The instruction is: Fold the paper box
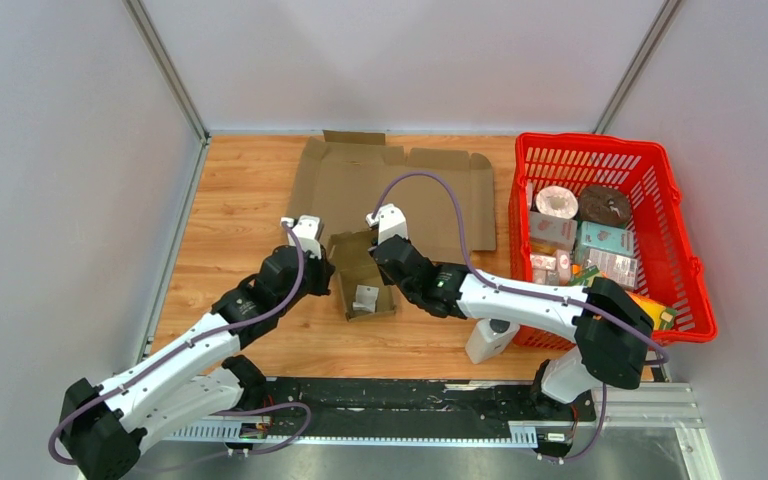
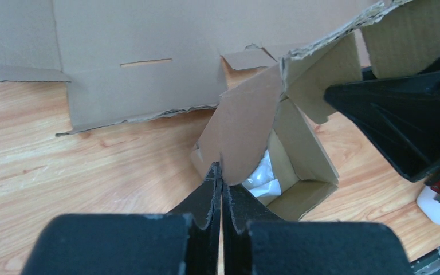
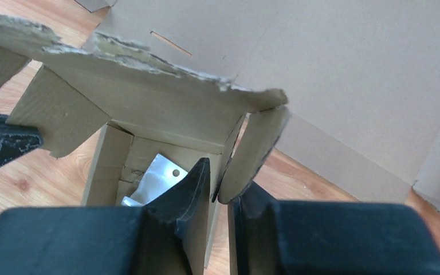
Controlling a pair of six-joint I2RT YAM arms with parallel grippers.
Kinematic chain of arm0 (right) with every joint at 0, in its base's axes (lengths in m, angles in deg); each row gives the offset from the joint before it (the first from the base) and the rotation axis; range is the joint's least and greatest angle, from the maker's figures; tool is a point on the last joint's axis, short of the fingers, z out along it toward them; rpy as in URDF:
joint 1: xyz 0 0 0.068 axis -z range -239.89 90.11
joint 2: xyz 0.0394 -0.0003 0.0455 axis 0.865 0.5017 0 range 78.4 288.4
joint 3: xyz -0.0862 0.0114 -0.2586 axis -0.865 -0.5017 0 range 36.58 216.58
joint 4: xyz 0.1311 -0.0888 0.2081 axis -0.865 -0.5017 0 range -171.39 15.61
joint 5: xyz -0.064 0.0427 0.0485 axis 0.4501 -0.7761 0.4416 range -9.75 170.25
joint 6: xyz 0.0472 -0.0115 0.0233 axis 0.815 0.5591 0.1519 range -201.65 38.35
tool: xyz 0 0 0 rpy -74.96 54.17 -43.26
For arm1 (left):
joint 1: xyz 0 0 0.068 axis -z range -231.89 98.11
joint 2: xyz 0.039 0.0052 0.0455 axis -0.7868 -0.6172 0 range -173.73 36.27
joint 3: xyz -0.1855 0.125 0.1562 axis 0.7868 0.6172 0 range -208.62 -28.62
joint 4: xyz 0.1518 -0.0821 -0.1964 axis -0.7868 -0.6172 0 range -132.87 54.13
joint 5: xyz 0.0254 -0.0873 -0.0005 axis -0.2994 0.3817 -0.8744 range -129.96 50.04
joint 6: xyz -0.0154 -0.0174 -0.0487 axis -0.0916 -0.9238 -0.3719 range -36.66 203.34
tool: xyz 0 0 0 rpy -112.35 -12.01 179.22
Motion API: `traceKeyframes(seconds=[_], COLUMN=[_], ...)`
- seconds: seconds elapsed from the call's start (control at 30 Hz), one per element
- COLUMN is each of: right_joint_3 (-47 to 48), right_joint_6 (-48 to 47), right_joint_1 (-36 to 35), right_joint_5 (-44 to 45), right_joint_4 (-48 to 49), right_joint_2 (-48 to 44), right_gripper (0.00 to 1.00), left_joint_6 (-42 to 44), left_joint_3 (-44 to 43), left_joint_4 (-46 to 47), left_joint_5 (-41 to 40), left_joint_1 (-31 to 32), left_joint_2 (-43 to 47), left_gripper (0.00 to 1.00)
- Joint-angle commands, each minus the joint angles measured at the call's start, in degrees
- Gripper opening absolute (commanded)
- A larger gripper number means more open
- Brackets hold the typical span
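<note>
Brown paper box point(image 1: 355, 255), red lattice basket point(image 1: 590, 141), tan wood-grain table point(image 1: 240, 200), grey walls point(image 1: 60, 150)

White-black arms point(image 1: 175, 360), purple cables point(image 1: 430, 178), black fingers point(image 2: 206, 200)

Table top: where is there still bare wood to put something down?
Bare wood lies left, between the wall and the flat cardboard sheet, and in front, between the small box and the black rail. The middle is crowded: left claw and right claw pinch the small box's flaps. The red basket and a white bottle fill the right.
</note>
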Motion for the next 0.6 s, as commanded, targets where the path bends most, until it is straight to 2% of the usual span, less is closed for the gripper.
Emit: traceKeyframes(seconds=[0.0, 0.2, 0.37, 0.57], right_joint_3=[0.46, -3.41, -5.96, -10.09], right_joint_6=[2.8, 5.72, 5.19, 4.75], right_joint_1=[-0.25, -0.25, -0.43, -1.39], right_joint_5=[-0.58, -3.23, -3.67, -1.13], right_joint_4=[1.0, 4.61, 6.45, 10.93], right_joint_2=[-1.06, -3.18, -3.0, -5.54], right_gripper=[0.21, 0.23, 0.16, 0.15], left_joint_6=[-2.95, -4.1, -6.99, -9.46], left_joint_3=[2.27, 4.39, 5.35, 6.23], left_joint_4=[6.75, 7.19, 9.56, 12.11], left_joint_5=[-2.41, -1.8, -1.09, -1.71], left_joint_1=[2.45, 2.62, 3.15, 5.35], left_joint_2=[3.01, 2.93, 1.96, 0.82], left_gripper=[0.0, 0.0, 0.0, 0.09])
